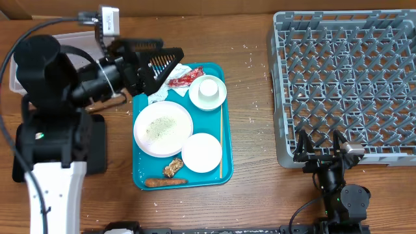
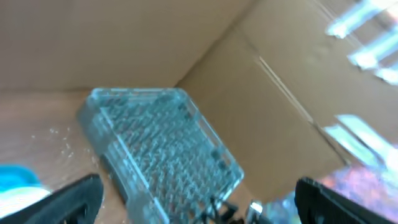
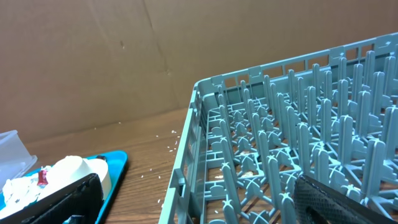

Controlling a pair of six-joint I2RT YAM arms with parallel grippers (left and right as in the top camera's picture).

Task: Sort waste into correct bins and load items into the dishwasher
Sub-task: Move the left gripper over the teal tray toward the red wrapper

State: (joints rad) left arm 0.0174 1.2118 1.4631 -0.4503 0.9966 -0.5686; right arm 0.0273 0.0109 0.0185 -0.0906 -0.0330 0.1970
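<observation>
My left gripper (image 1: 166, 52) is open and empty, raised over the back left corner of the teal tray (image 1: 140, 177), above crumpled white tissues (image 1: 159, 97) and a red wrapper (image 1: 184, 79). On the tray are a large plate (image 1: 162, 128) dusted with rice, a small plate (image 1: 202, 153), a cup on a dish (image 1: 208, 91), a wooden stick (image 1: 221, 140), a carrot (image 1: 166, 182) and a brown lump (image 1: 173, 168). My right gripper (image 1: 318, 143) is open and empty at the front left edge of the grey dish rack (image 1: 344, 78). The left wrist view shows the rack (image 2: 161, 143) between open fingers (image 2: 205, 208). The right wrist view shows the rack (image 3: 280, 143) between open fingers (image 3: 205, 205).
A clear tub (image 1: 71, 36) sits at the back left, partly hidden under the left arm. A black tray (image 1: 97, 140) lies left of the teal tray. Loose rice grains dot the wood between the tray and the rack. Cardboard walls stand behind.
</observation>
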